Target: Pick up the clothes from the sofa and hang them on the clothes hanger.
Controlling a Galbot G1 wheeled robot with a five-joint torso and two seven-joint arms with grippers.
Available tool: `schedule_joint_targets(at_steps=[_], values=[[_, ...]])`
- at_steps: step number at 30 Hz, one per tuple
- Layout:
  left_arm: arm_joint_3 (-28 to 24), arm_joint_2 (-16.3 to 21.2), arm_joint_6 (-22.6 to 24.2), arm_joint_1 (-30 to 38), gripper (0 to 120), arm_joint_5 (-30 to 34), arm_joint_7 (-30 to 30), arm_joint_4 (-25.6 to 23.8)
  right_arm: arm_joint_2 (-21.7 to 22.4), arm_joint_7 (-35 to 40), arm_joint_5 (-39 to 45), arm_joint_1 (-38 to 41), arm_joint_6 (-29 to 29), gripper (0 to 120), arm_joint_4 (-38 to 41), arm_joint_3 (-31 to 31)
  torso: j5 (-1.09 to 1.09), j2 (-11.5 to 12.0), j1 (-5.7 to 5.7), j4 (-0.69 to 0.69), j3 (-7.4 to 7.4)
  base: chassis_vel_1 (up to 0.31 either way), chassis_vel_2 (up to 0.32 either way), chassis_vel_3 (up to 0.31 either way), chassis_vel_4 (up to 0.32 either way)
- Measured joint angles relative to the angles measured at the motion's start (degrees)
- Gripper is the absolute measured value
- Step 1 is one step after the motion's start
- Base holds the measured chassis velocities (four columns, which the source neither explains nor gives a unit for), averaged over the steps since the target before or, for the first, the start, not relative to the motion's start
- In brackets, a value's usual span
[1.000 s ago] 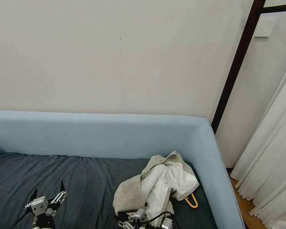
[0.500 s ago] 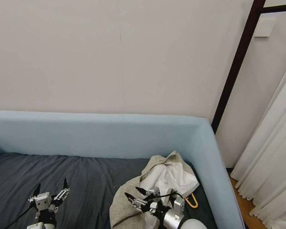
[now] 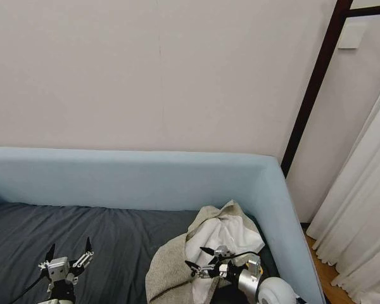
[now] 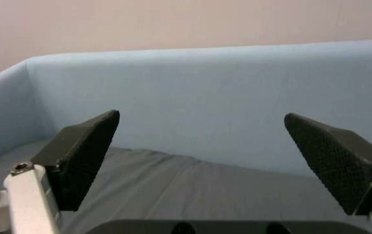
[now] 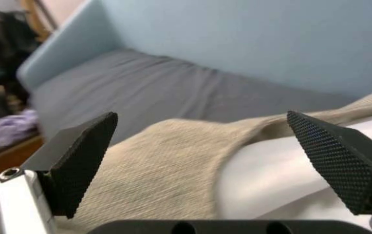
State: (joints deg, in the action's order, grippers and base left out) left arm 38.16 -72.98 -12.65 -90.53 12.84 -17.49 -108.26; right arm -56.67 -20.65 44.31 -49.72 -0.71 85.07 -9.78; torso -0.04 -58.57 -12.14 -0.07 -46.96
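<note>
- The clothes (image 3: 210, 233), a crumpled heap of beige knit and white cloth, lie on the sofa's dark grey seat (image 3: 101, 231) at its right end, against the light-blue armrest (image 3: 280, 215)
- The right gripper (image 3: 206, 261) hovers low over the front of the heap, its fingers spread wide and holding nothing
- Up close, the right wrist camera brings out what the head view is too far off to give: a fold of beige knit (image 5: 160, 165) lapping over smooth white cloth (image 5: 283, 170), both just beneath the splayed black finger pads (image 5: 82, 161)
- That same view looks along the seat to the sofa's far end, where a dark shape and something purple are too blurred to make out
- The left gripper (image 3: 69, 252) hangs above bare seat, well apart from the heap, fingers wide and empty
- Its wrist camera faces the light-blue backrest (image 4: 199, 92), with the corner where it meets the far armrest
- From the head camera, a plain pale wall rises behind the sofa, with a dark door frame (image 3: 311, 95) and a white curtain (image 3: 361, 221) to the right
</note>
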Motion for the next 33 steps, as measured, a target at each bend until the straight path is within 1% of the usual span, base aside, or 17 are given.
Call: schedule_joint_targets(at_steps=[6,9,12,14,15,16,17,18,19,21,22,23,24,28,29,31,33], values=[[-0.9,-0.2,0.0,-0.9,100,-0.2,0.0,-1.5,0.1,2.8,-2.0,1.2,-0.1,100,-1.4,0.2,0.01,0.0,0.0,0.0,0.0,0.0,0.0,0.0,0.0],[-2.6,0.4,-0.3,-1.7,100,-0.1,2.5,-2.6,0.9,3.0,-1.7,0.0,0.3,100,0.1,1.4,0.01,0.0,0.0,-0.01,0.0,0.0,0.0,0.0,0.0],[-5.3,2.5,-4.6,-1.4,100,-0.1,12.4,-1.9,1.6,3.5,-0.5,-1.0,1.5,100,2.7,3.5,0.0,0.0,0.0,0.0,0.0,0.0,0.0,0.0,0.0],[-6.9,4.8,-7.7,0.5,100,0.0,20.3,0.7,2.0,3.8,-0.4,-1.7,2.0,100,4.1,5.6,0.0,0.0,0.0,0.0,0.0,0.0,0.0,0.0,0.0],[-6.9,4.8,-7.7,0.5,100,0.0,20.3,0.7,2.0,3.8,-0.4,-1.7,2.0,100,4.1,5.6,0.0,0.0,0.0,0.0,0.0,0.0,0.0,0.0,0.0],[-7.3,5.8,-8.9,1.5,100,0.4,23.5,2.1,2.2,3.9,-0.3,-2.0,2.1,100,4.7,6.5,-0.02,0.0,0.0,0.0,0.01,0.0,0.0,0.0,0.0],[-8.3,7.7,-11.1,3.5,100,1.0,30.9,5.2,2.4,4.2,-0.3,-2.7,2.2,100,5.8,8.2,0.0,0.0,0.0,-0.01,0.01,0.0,0.0,0.0,0.0],[-9.3,9.0,-12.3,5.2,100,1.3,36.3,7.7,2.6,4.3,-0.1,-3.2,2.2,100,6.5,9.2,0.0,0.0,0.0,-0.03,0.0,0.0,0.0,0.0,0.0],[-9.3,9.0,-12.3,5.2,100,1.3,36.3,7.7,2.6,4.3,-0.1,-3.2,2.2,100,6.5,9.2,0.0,0.0,0.0,-0.03,0.0,0.0,0.0,0.0,0.0],[-12.3,10.9,-13.7,8.2,100,1.4,42.8,12.1,2.9,5.0,0.3,-4.5,2.2,100,7.9,11.3,0.0,0.0,0.0,-0.02,0.0,0.0,0.0,0.0,0.0],[-13.8,11.2,-14.0,9.5,100,1.3,44.6,14.1,3.0,5.2,0.4,-5.1,2.1,100,8.3,12.1,-0.01,0.0,0.0,-0.02,0.0,0.0,0.0,0.0,0.0],[-13.8,11.2,-14.0,9.5,100,1.3,44.6,14.1,3.0,5.2,0.4,-5.1,2.1,100,8.3,12.1,-0.01,0.0,0.0,-0.02,0.0,0.0,0.0,0.0,0.0],[-14.9,11.2,-14.3,10.5,100,1.0,46.1,15.6,3.0,5.2,0.3,-5.5,2.1,100,8.5,12.6,-0.01,0.0,0.0,-0.01,0.0,0.0,0.0,0.0,0.0],[-17.1,8.5,-15.9,14.4,100,-4.2,52.5,23.5,2.7,5.3,-0.2,-6.9,2.1,100,8.8,13.2,-0.01,0.0,0.0,0.0,0.0,0.0,0.0,0.0,0.0],[-17.1,8.5,-15.9,14.4,100,-4.2,52.5,23.5,2.7,5.3,-0.2,-6.9,2.1,100,8.8,13.2,-0.01,0.0,0.0,0.0,0.0,0.0,0.0,0.0,0.0],[-18.1,7.1,-16.7,16.2,100,-6.9,53.2,28.0,2.7,5.3,-0.3,-7.5,2.1,100,9.0,13.4,0.0,0.0,0.0,-0.01,0.0,0.0,0.0,0.0,0.0],[-18.5,6.0,-16.9,17.1,100,-9.3,52.1,30.5,2.6,5.3,-0.4,-7.6,2.2,100,9.0,13.5,-0.01,0.0,0.0,0.0,0.0,0.0,0.0,0.0,0.0]])
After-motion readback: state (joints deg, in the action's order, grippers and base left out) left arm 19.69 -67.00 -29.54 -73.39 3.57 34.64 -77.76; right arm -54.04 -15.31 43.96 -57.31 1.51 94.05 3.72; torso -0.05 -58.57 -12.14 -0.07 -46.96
